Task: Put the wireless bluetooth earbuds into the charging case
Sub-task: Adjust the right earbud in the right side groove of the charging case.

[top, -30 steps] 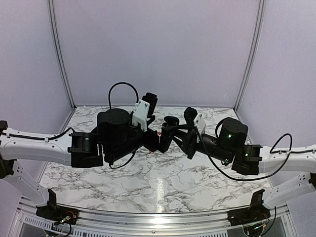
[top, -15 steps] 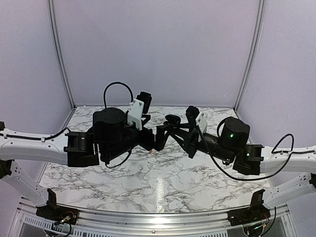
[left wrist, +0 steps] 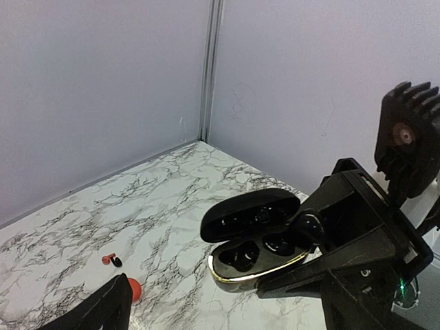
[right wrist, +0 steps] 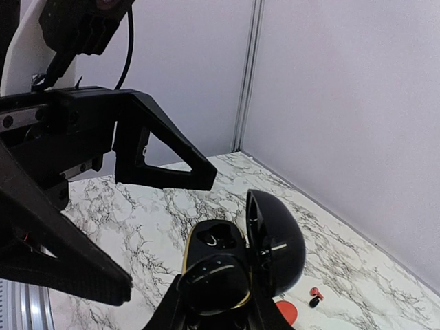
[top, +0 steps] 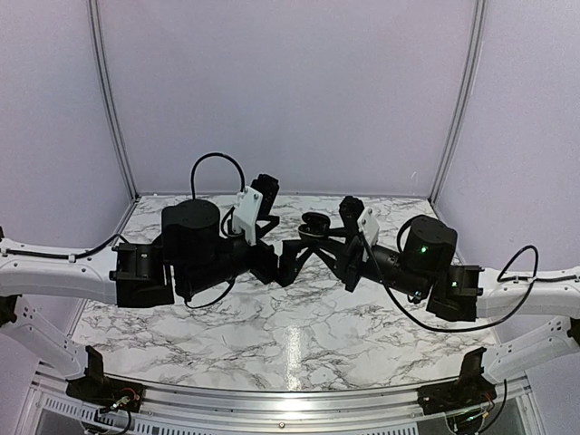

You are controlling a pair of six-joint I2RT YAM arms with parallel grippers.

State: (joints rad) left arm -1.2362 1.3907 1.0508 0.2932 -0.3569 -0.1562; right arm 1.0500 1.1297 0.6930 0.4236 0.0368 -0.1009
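The black oval charging case [left wrist: 251, 256] is open with its lid up, held above the table by my right gripper [right wrist: 216, 311], which is shut on it; it also shows in the right wrist view [right wrist: 214, 242] and the top view [top: 314, 224]. A black earbud [left wrist: 309, 224] rests on the case's well nearest the right gripper and stands proud [right wrist: 213, 280]; the other well looks empty. My left gripper [left wrist: 192, 302] is open and empty just short of the case [top: 283, 256]. A red earbud [left wrist: 110, 260] lies on the marble [right wrist: 315, 295].
A round red case [left wrist: 135, 289] lies on the table next to the red earbud, partly hidden behind my left finger, and shows in the right wrist view [right wrist: 285, 311]. Lilac walls with a corner post [left wrist: 212, 69] close the back of the marble table [top: 299, 335].
My left arm has drawn back to the left, away from the black case, with its fingers apart. The right gripper has kept the open case in nearly the same place.
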